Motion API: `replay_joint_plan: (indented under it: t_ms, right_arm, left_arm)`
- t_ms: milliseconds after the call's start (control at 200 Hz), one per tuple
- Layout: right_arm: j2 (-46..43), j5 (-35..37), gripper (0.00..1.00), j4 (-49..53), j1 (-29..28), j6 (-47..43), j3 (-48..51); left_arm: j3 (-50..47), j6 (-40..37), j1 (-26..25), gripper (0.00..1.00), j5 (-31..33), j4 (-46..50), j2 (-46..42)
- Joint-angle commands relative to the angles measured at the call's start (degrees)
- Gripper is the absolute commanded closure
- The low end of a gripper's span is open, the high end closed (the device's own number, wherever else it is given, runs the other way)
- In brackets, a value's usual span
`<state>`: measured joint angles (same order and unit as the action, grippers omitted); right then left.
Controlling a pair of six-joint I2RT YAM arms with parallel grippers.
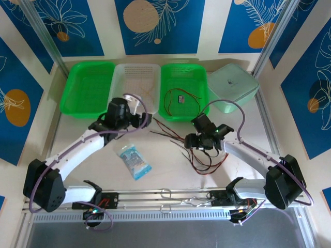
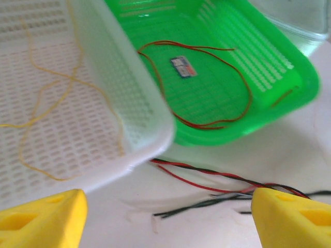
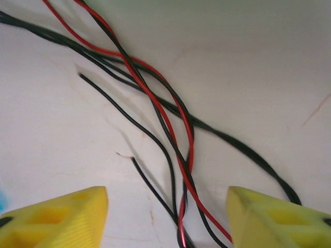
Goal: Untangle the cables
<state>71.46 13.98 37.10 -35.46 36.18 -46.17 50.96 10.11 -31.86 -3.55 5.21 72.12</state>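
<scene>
Where the left arm (image 1: 77, 150) reaches forward from its base at the near-left corner, bent at the elbow, the left fingers (image 1: 143, 120) are held just short of the white perforated plastic tray (image 1: 135, 82). In the wrist view their yellow wedge-shaped tips are seen spread wide with nothing between them. The right arm (image 1: 248, 155) is folded inward over the middle of the white bench (image 1: 170, 170). The right fingers (image 1: 199, 143) are likewise parted widely (nothing clasped) and held low over a tangle of thin red and black cables (image 3: 170, 134) lying on the bench. These strands are smooth, glossy and twisted over one another; from above, their loops are seen spread toward the right arm. A further red cable (image 2: 249, 93) is curled in the green mesh-walled tray (image 2: 295, 72) around a small printed card (image 2: 183, 66), and a pale yellow cable (image 2: 70, 78) is looped in the white tray. The tangled strands are cut off at the frame edges in the right wrist view, and their number cannot be made out from above.
</scene>
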Motion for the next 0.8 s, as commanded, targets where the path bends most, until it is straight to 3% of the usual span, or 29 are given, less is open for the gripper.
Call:
replay_joint_plan:
  t_ms: [0, 175, 360, 795]
  right_arm:
    - [-0.84, -0.63, 0.42, -3.44, -1.35, 4.16, 2.96]
    - [1.81, -0.98, 0.55, -10.28, -2.15, 3.19, 6.31]
    - [6.76, 0.02, 0.67, -9.74, -1.95, -3.45, 3.64]
    - [13.48, 3.02, 0.78, -8.88, -2.51, -7.09, 0.07]
  left_arm:
    - [-4.36, 6.45, -4.72, 0.17, 3.93, -3.75, -1.89]
    - [-9.58, 10.29, -9.71, 0.16, 7.16, -6.00, -2.66]
    - [-9.26, 9.84, -10.11, 0.16, 9.40, -5.36, -1.25]
    - [-8.22, 11.43, -10.37, 0.16, 9.94, -3.63, -0.82]
